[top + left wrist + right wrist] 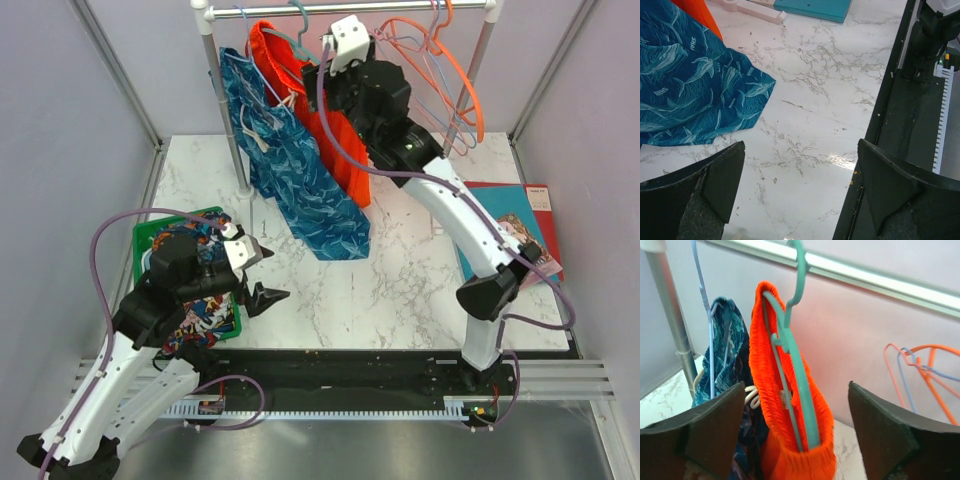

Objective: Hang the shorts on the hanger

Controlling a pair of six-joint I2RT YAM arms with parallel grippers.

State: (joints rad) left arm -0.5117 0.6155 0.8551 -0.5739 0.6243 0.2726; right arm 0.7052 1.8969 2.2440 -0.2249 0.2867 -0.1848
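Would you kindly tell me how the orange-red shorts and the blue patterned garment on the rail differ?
The shorts are plain orange-red; the blue patterned garment carries a sea-animal print. The shorts sit on the teal hanger; the blue patterned garment appears to hang from a thinner pale blue hanger. The blue patterned garment hangs nearer the rack post than the shorts. Both hang from the rail.

Top external looks down from high behind the near edge, covering the whole marble table (400, 290) and clothes rail (400, 7). Left wrist looks down close at the tabletop and blue patterned garment (690, 85), both also in top view. Right wrist faces the rail close up, sharing shorts (765, 375) and hanger (800, 390) with top.
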